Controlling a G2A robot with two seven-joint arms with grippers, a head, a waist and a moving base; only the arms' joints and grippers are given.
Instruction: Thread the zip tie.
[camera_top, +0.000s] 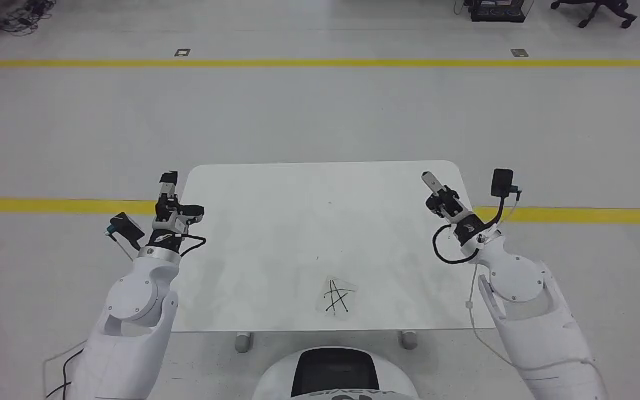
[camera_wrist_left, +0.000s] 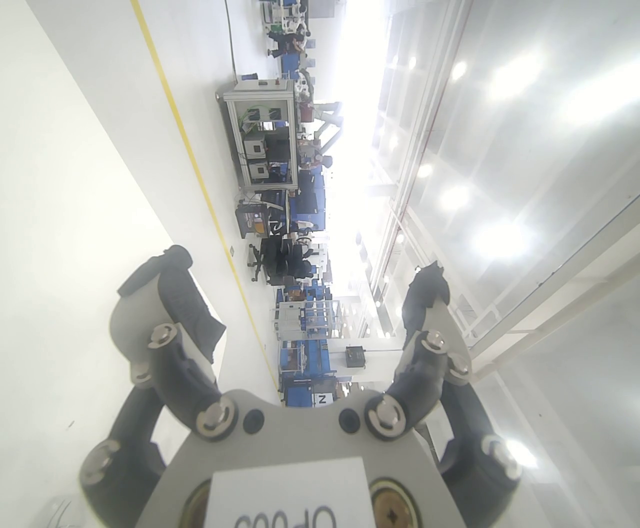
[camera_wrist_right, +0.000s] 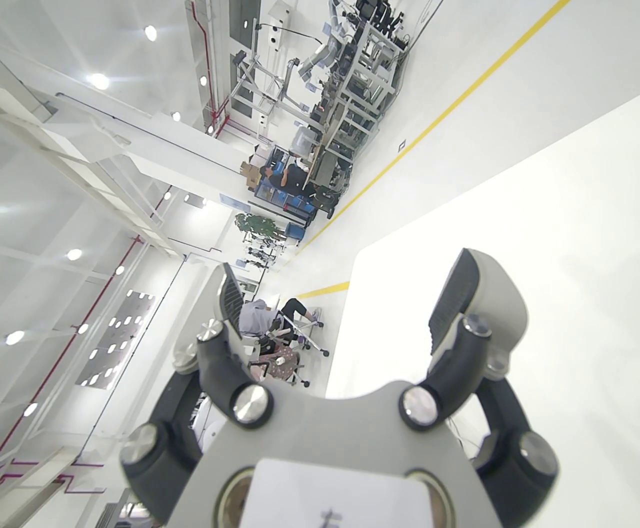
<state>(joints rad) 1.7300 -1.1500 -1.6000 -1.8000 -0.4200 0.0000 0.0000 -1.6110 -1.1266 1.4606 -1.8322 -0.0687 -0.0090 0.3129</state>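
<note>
A thin black zip tie (camera_top: 338, 297) lies tangled on the white table (camera_top: 300, 220), near the middle of its front edge. My left gripper (camera_top: 167, 181) is raised at the table's left edge, pointing level and away, well apart from the tie. In its own wrist view the left gripper (camera_wrist_left: 300, 272) is open with nothing between its fingers. My right gripper (camera_top: 430, 181) is raised at the table's right edge, likewise pointing level. The right wrist view has the right gripper (camera_wrist_right: 345, 280) open and empty, with the table's far corner (camera_wrist_right: 380, 260) beyond it.
A small black box (camera_top: 502, 183) on a cable hangs beside the right arm. Yellow floor lines (camera_top: 320, 63) run behind the table and past both its sides. Benches and machine frames (camera_wrist_left: 260, 135) stand far off in the room.
</note>
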